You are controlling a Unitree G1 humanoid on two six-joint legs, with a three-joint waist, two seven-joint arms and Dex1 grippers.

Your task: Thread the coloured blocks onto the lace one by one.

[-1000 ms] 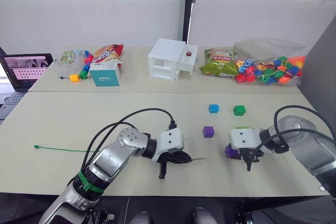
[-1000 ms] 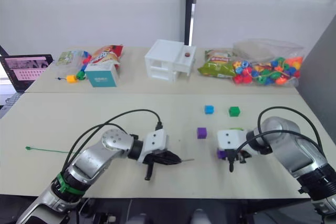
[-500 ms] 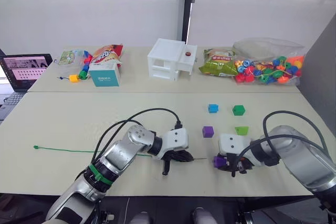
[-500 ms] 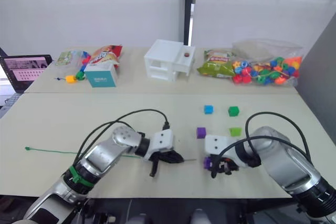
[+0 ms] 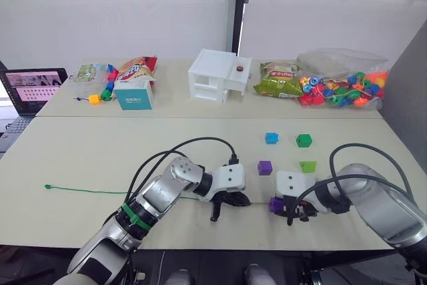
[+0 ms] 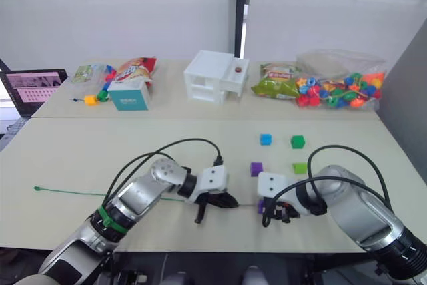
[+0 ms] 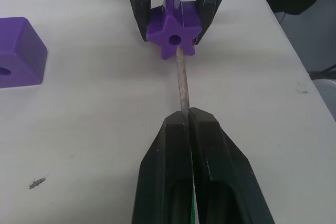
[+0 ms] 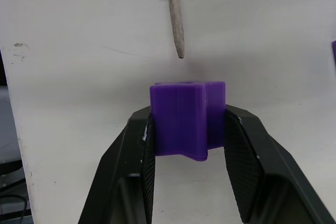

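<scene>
We are clamping the lace (image 7: 182,85) tip in our left gripper (image 7: 190,121); our right gripper (image 8: 188,129) is gripping a purple block (image 8: 188,118) near the worktop's (image 5: 100,158) front edge, tip just short of it.

No text on any object can be read.

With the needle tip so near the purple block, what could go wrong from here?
1. The lace's stiff tip points at the hole of the purple block, which the right gripper holds, but it is not yet inside; a small misalignment might make it hit the face and push the block askew.
2. The left gripper pinches the tip far back, so the tip could bend or slip.
</scene>
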